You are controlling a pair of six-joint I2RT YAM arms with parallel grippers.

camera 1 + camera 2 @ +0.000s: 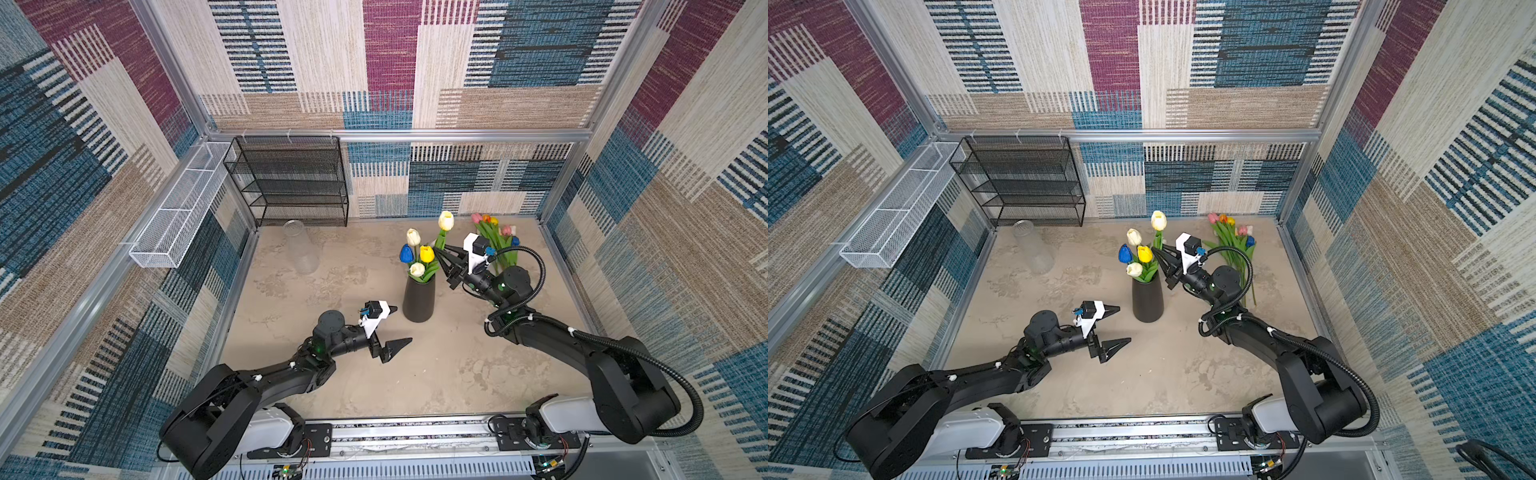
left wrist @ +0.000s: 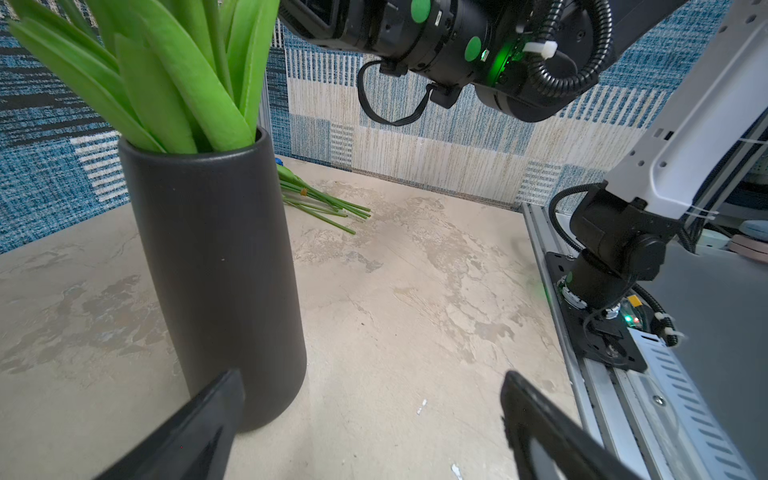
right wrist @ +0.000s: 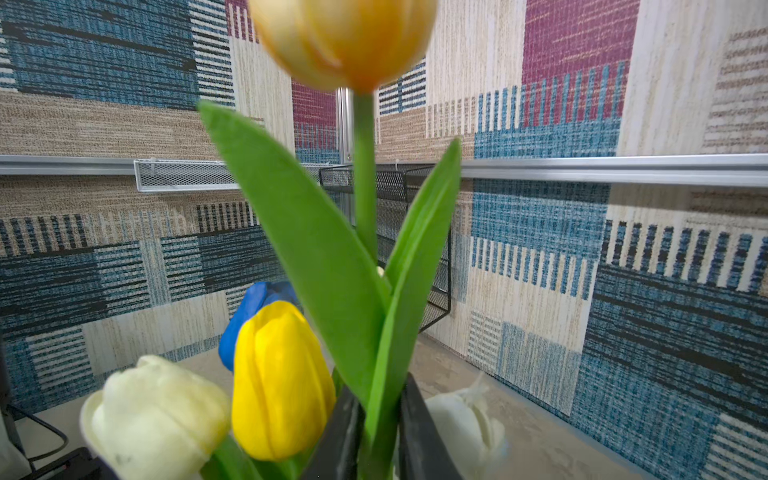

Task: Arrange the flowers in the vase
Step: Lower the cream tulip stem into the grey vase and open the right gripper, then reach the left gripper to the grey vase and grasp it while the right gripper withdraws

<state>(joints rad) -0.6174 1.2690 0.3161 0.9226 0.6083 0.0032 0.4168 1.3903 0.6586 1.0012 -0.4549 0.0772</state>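
A black vase [image 1: 419, 299] [image 1: 1147, 299] [image 2: 220, 270] stands mid-table holding blue, yellow and three cream-white flowers [image 1: 419, 255] [image 1: 1138, 255]. My right gripper [image 1: 437, 250] [image 1: 1157, 250] [image 3: 380, 399] is just right of the vase's mouth, above the rim. It is shut on the stem and leaves of a cream-yellow tulip [image 1: 446, 220] [image 1: 1158, 220] [image 3: 345, 41], which stands higher than the rest. More flowers [image 1: 494, 237] [image 1: 1231, 237] lie at the back right of the table. My left gripper [image 1: 402, 325] [image 1: 1124, 324] [image 2: 374, 374] is open well above the table, left of the vase, holding nothing.
A black mesh shelf [image 1: 286, 178] stands against the back wall. A white mesh basket [image 1: 178, 208] hangs on the left wall. A clear plastic jar [image 1: 301, 249] lies at the back left. The arms' rail [image 1: 415, 432] runs along the front edge.
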